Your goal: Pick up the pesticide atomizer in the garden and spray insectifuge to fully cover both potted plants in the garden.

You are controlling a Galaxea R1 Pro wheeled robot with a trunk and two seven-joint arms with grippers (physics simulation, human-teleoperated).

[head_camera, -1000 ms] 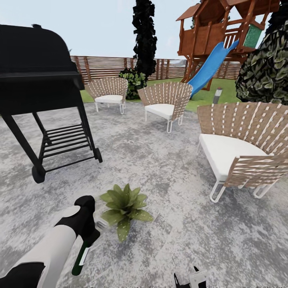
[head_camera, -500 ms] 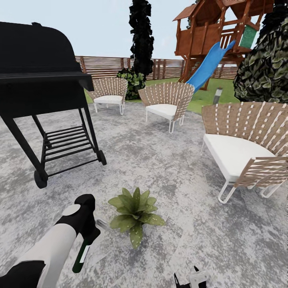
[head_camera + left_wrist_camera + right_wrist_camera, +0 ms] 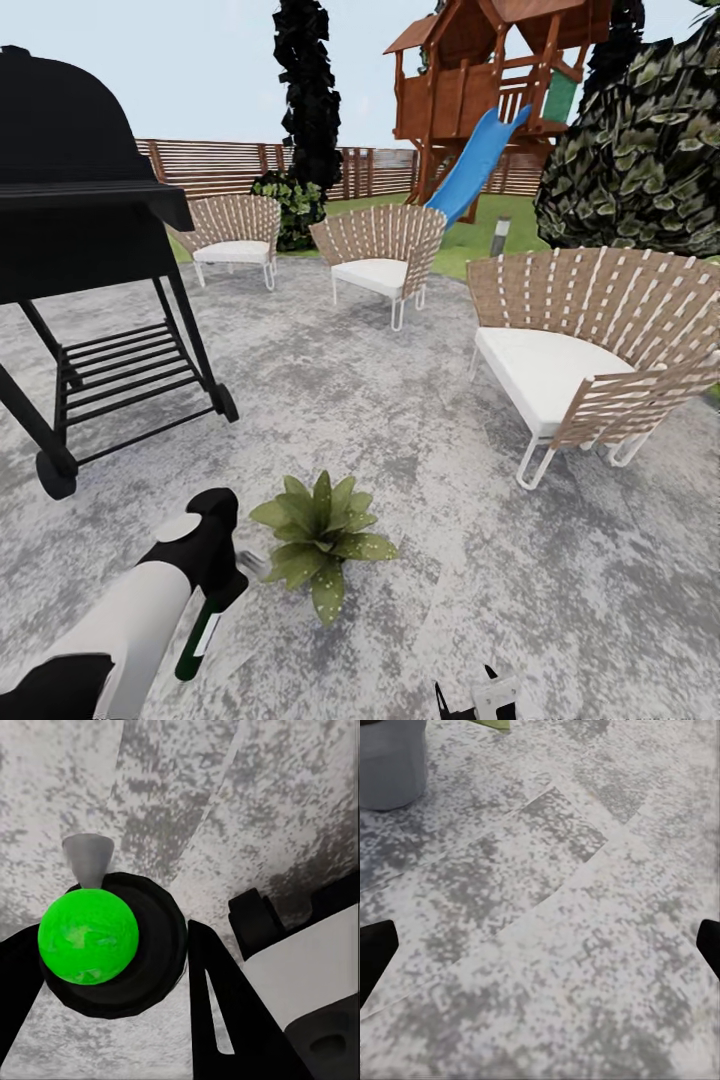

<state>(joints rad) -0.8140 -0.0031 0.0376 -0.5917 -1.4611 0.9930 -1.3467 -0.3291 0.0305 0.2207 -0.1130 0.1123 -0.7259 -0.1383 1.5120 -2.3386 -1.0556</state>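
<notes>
The left gripper (image 3: 222, 590) is clamped round the pesticide atomizer (image 3: 200, 632) — a slim, light, rigid bottle, probably slick, best held at the neck. It hangs just beside the potted plant (image 3: 320, 536) on the patio (image 3: 420, 420). The right gripper (image 3: 540, 945) stands wide and empty — fingertips well apart.

Open paving (image 3: 400, 420) stretches ahead on the patio; a black grill (image 3: 80, 250) blocks the far left, woven chairs (image 3: 580, 340) crowd the right, and a potted plant (image 3: 322, 535) sits near, just beside the left gripper (image 3: 235, 575).
</notes>
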